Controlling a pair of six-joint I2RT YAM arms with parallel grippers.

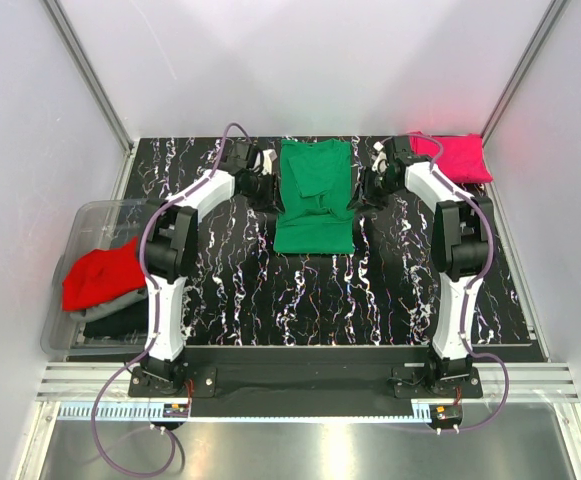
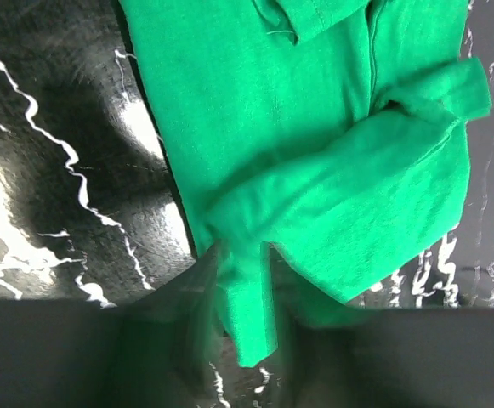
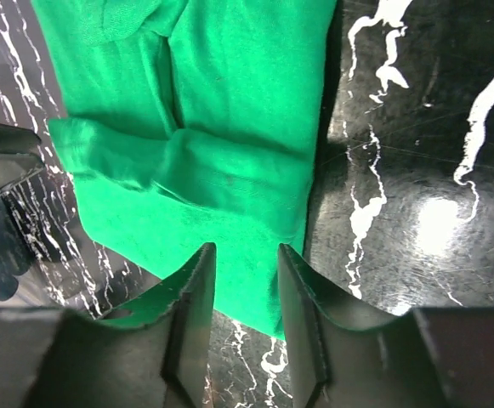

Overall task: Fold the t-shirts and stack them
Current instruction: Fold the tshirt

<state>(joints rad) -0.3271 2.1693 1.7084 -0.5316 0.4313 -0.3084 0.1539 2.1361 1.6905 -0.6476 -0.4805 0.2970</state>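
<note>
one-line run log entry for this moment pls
step: green shirt part-folded | left end effector: open over shirt edge | right end effector: open over opposite edge | pink shirt: far right | red shirt: in bin

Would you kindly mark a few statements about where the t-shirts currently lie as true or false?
1. The green t-shirt lies on the black marbled table. True.
2. The pink t-shirt is inside the clear bin. False: it lies at the table's far right corner.
3. The red t-shirt sits in the clear bin. True.
4. The green t-shirt is stacked on the pink one. False: they lie apart, with bare table between them.
</note>
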